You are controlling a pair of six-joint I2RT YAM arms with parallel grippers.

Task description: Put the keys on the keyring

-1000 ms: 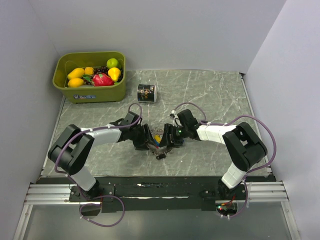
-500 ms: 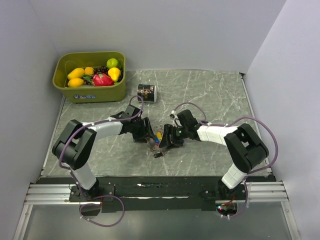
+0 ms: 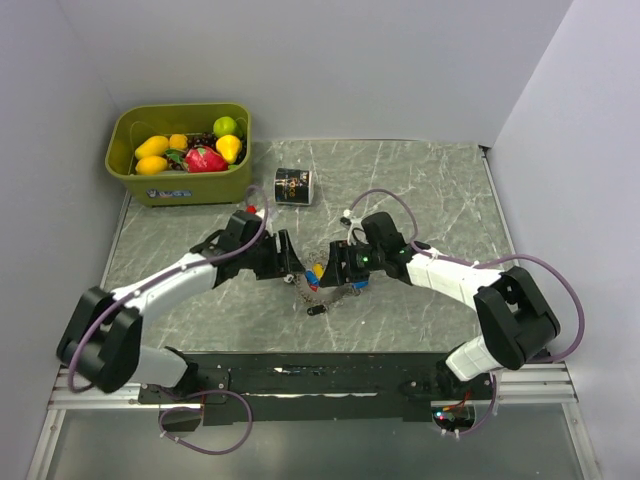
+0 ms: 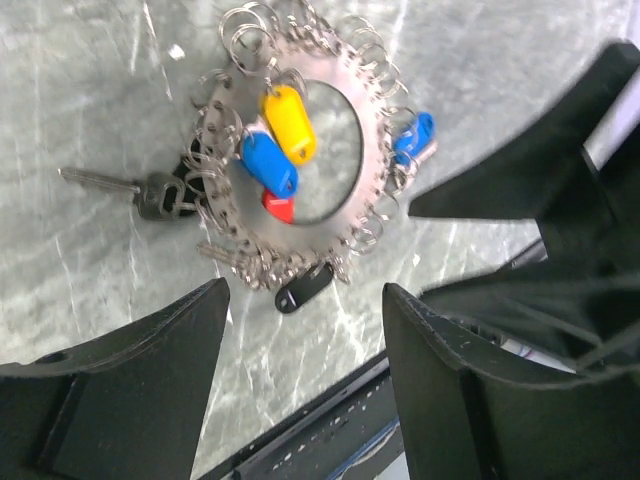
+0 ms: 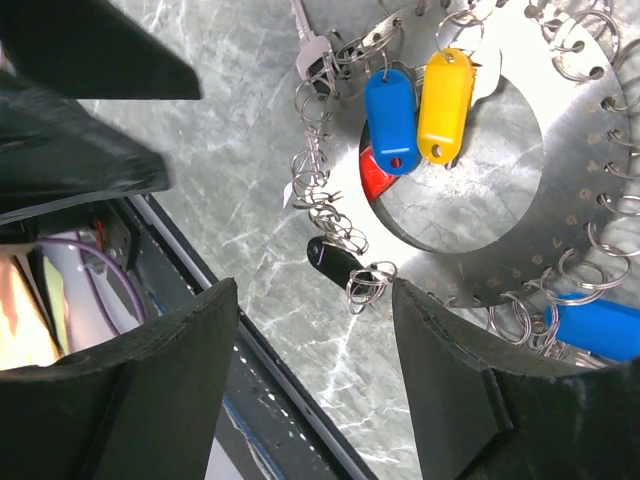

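Our left pincer (image 4: 305, 320) stands wide, with nothing between its fingers (image 4: 140, 390), and it points down at the desk (image 4: 90, 90) beside the keyring (image 4: 372, 160). Our right pincer (image 5: 315, 305) is spread wide too and grips nothing. It faces the left one across the ring. The keyring lies flat on the marbled desk between the two pincers. It is a flat metal band fringed with small wire loops (image 4: 243, 25).

Within its hole we see a yellow tag (image 4: 290, 122), a blue tag (image 4: 268, 163) and a red tag (image 4: 281, 208). A second blue tag (image 4: 413, 137) sits at the outer rim, and a black tag (image 4: 303, 287) lies at the edge nearest both pincers. One key (image 4: 125, 187) with a dark head lies on the desk and touches the loops. Well behind stand a black can (image 3: 294, 186) and a green bin (image 3: 180, 192) of fruit (image 3: 190, 152).
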